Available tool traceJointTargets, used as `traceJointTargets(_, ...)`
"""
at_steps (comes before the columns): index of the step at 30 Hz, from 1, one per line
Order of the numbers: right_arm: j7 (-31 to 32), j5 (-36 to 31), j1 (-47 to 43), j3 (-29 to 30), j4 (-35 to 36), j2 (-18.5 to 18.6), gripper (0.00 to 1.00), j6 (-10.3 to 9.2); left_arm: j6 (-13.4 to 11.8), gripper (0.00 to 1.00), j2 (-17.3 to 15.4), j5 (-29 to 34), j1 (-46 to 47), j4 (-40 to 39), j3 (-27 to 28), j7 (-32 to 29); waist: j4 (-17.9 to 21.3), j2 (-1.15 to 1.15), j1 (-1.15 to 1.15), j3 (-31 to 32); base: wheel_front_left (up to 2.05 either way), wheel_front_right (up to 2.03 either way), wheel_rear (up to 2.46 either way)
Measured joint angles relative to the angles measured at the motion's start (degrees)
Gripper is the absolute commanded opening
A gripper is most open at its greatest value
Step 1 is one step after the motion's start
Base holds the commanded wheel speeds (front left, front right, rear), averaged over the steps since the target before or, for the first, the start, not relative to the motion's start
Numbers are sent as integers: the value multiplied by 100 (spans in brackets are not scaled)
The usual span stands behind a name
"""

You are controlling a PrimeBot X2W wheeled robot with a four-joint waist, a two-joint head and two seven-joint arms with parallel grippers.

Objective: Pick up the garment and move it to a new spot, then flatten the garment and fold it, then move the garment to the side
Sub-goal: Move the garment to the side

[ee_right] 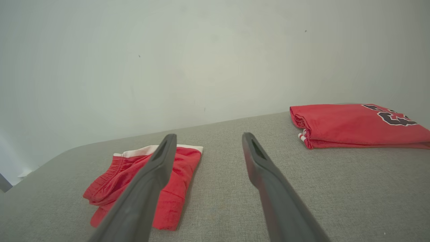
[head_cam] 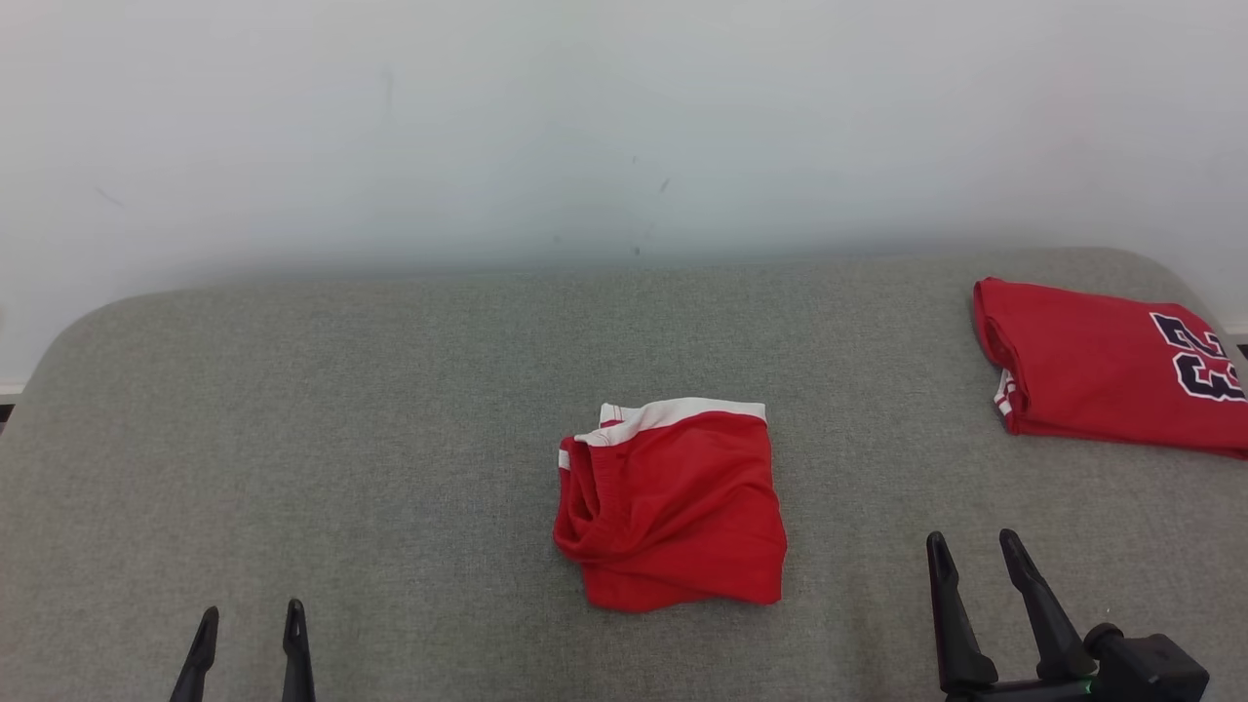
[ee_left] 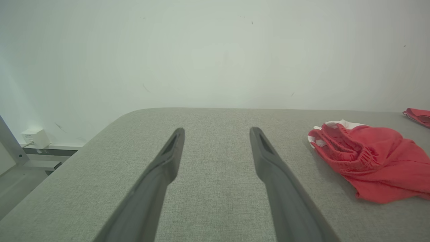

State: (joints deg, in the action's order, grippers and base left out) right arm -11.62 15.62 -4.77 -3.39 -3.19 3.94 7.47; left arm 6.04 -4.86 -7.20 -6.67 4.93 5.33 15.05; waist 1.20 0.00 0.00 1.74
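The folded red fabric garment with a white band [head_cam: 673,507] lies mid-surface on the grey fabric-covered worktop [head_cam: 390,409]. The left hand [head_cam: 251,614] and the right hand [head_cam: 972,541] have fingers spread and hold nothing, well apart from it.

Number "23", dark digits outlined in white, on folded red jersey [head_cam: 1092,370], well right of and beyond the red shorts [head_cam: 673,507]. Digits lie sideways, partly cut off at the head view's edge. Nothing else legible.

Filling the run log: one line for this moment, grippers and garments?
left gripper: open, empty | right gripper: open, empty | red shorts: roughly folded, centre of grey table, untouched | red jersey: folded, far right
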Motion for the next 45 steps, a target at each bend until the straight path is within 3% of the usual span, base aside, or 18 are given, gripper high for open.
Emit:
traceJointTargets(21,32,-121,34,25,-157,-67,100,0,-57,100,-30,-1,9,-49,-110,0,-81,0,0,8,0,0,0)
traceJointTargets(26,52,-134,380,81,-385,-76,100,0,-48,100,-33,-18,106,-27,-209,-1,-233,0,0,4,0,0,0)
traceJointTargets(35,909,-468,1706,172,-1349,-85,100,0,-73,100,13,-104,346,37,-379,-1,-492,0,0,-219,0,0,0)
traceJointTargets(45,1336,-705,2706,182,-2639,-13,100,0,-79,100,63,-187,691,140,-497,0,-745,0,2,-593,0,0,0)
